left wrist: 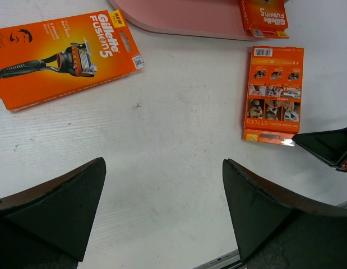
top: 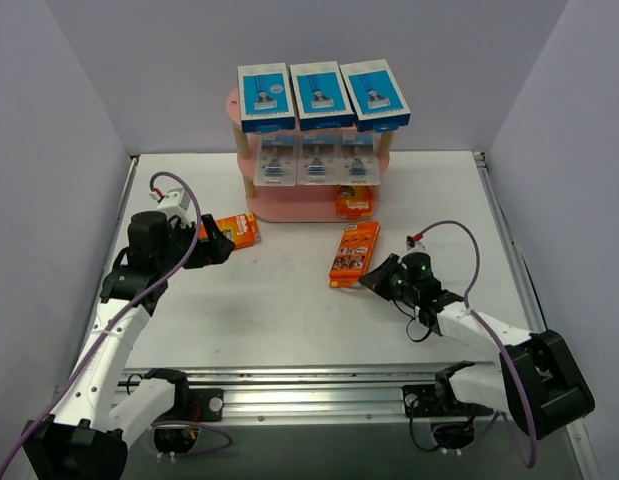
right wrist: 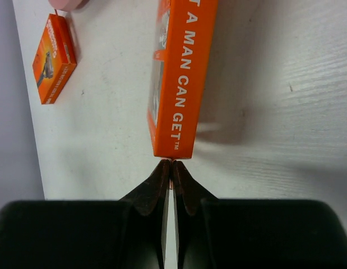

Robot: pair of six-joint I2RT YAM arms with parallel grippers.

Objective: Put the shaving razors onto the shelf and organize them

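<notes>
Frankly, my right pincer [right wrist: 171,163] is pinched together at the near end of the orange pack [right wrist: 181,73] lifted off the surface [right wrist: 285,112] — with so thin a bite, if any, I fear a lift drops it; left pincer [left wrist: 162,207] gapes wide, empty.

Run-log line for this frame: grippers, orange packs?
left gripper open | right gripper shut at near end of centre orange pack, pack lifted off table | second orange pack on table | third orange pack on bottom tier of shelf

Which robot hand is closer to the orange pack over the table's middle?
Right. The right gripper, shut, meets the orange pack at its near end; the left gripper is open, far to its left.
</notes>
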